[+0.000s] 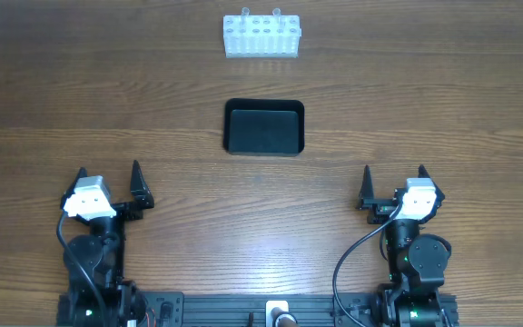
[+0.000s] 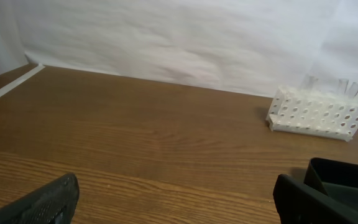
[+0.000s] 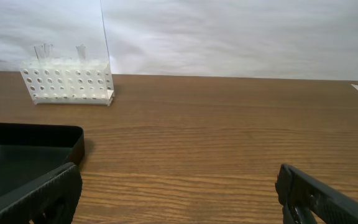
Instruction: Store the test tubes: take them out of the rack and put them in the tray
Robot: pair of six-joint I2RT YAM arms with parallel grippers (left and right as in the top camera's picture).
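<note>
Clear tubes [image 1: 277, 13], likely light, slick and fragile, stand in the rack [image 1: 261, 38] beyond the tray [image 1: 264, 127]; pinch gently near the rim. Left claw [image 1: 109, 173] and right claw [image 1: 394, 173] rest released, empty.

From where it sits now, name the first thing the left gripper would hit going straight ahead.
Nothing close: ahead of the left gripper lies bare table up to the white backdrop. The tray and rack sit off to its side, probably clear of that line.
</note>
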